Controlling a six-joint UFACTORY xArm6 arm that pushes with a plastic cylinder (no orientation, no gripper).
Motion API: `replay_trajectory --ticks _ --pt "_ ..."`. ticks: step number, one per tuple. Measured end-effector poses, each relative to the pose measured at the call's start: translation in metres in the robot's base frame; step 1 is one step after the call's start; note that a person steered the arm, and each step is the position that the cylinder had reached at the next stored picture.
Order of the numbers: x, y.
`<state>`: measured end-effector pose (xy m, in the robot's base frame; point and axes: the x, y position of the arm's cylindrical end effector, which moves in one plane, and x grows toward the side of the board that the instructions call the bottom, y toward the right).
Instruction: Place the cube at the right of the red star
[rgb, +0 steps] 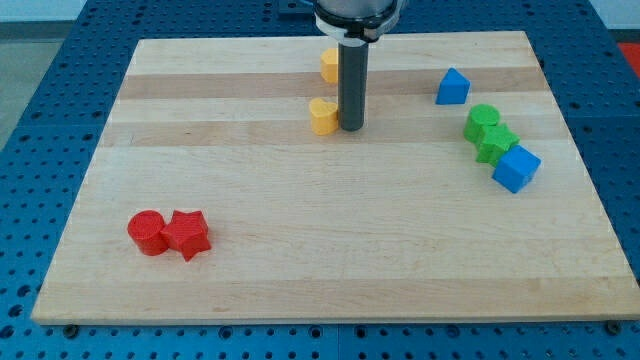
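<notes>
Pale wooden board (330, 250) — smooth, matt, grain showing.

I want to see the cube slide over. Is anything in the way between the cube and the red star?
Nothing visible. The blue cube sits far right and the red star lower left, with bare board between.

The setting reads as a robotics lab or test bench rather than a home or shop. A pale wooden board of glued planks (330, 250) lies on a blue metal bench surface drilled with a regular grid of small holes (40, 130), the sort of perforated plate used for bolting down equipment. Small plastic blocks in plain red, yellow, green and blue lie scattered on the board like test pieces, and a dark machine-mounted rod (351, 85) stands over it.
</notes>
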<state>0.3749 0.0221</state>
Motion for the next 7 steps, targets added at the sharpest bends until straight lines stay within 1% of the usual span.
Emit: replay_trajectory --ticks 1,2,3,4,5,6,7 --pt "0.002 -0.002" --pt "0.032 -0.002" --pt "0.073 0.0" --pt "0.102 0.002" --pt "0.137 0.019" --pt "0.157 0.031" --pt "0.164 0.031"
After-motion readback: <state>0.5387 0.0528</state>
